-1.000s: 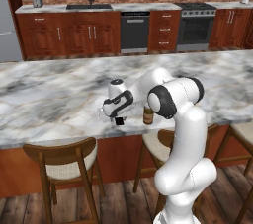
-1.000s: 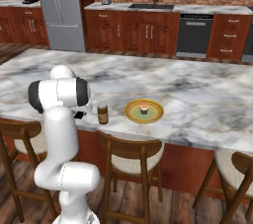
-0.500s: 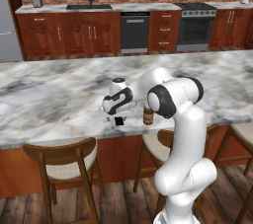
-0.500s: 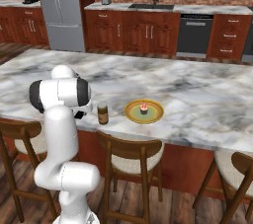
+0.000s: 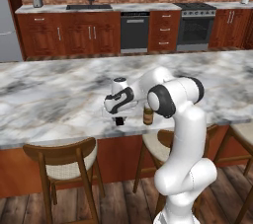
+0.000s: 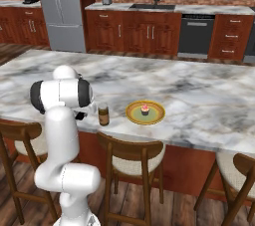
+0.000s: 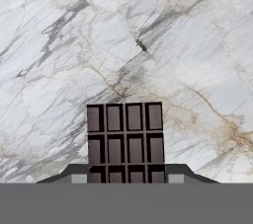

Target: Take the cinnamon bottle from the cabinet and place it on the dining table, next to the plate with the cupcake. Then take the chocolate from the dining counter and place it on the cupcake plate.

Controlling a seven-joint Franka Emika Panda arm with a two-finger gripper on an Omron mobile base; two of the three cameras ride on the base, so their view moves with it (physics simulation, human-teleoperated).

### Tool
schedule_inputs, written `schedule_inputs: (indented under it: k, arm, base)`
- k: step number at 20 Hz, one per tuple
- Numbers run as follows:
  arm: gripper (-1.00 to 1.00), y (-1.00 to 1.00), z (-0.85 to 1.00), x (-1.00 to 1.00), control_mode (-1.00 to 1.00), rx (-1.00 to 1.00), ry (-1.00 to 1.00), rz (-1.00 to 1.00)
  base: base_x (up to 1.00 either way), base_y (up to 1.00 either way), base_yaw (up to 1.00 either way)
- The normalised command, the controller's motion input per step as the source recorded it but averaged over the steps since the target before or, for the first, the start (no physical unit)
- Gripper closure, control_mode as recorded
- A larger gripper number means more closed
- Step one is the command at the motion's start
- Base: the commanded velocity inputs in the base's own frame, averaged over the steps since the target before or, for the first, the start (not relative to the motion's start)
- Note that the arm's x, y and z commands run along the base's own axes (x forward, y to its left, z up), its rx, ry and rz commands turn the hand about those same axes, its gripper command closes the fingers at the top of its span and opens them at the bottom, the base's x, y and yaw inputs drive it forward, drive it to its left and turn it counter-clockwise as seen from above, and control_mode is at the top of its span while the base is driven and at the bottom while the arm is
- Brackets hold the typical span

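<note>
A dark chocolate (image 7: 125,136) slab lies flat on the marble dining counter (image 7: 148,35). My gripper (image 7: 126,174) points down over it, and its two fingertips (image 7: 79,174) press against the slab's left and right edges, shut on it. In the left base view the gripper (image 5: 118,118) hangs low over the counter's front edge, just left of the brown cinnamon bottle (image 5: 147,115). The bottle (image 6: 103,114) stands upright immediately left of the yellow-green plate (image 6: 134,116), which holds the cupcake (image 6: 145,108).
Wooden stools (image 5: 64,161) stand along the counter's near side, below the arm. The wide marble top (image 5: 59,90) stretches left and back. Kitchen cabinets, a sink and an oven (image 5: 195,28) line the far wall.
The hand stays almost in place low over the counter's front edge. The bottle and the plate have not moved.
</note>
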Motion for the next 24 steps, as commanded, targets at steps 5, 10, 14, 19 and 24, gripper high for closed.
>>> schedule_inputs:
  k: [5, 10, 14, 19, 24]
  arm:
    - [1.00, -0.05, -0.15, -0.37, -1.00, 0.00, -0.01, 0.00]
    - [1.00, 0.00, 0.46, -0.43, -1.00, 0.00, -0.13, 0.02]
    - [1.00, 0.00, 1.00, 0.00, -1.00, -0.01, -0.07, 0.03]
    - [1.00, -0.02, 1.00, 0.00, -1.00, 0.00, -0.02, 0.00]
    - [1.00, -0.15, 1.00, -0.02, -1.00, 0.00, -0.01, 0.00]
  base:
    - [0.00, 0.00, 0.00]
    - [0.00, 0.00, 0.00]
    - [0.00, 0.00, 0.00]
    - [0.00, 0.00, 0.00]
    - [0.00, 0.00, 0.00]
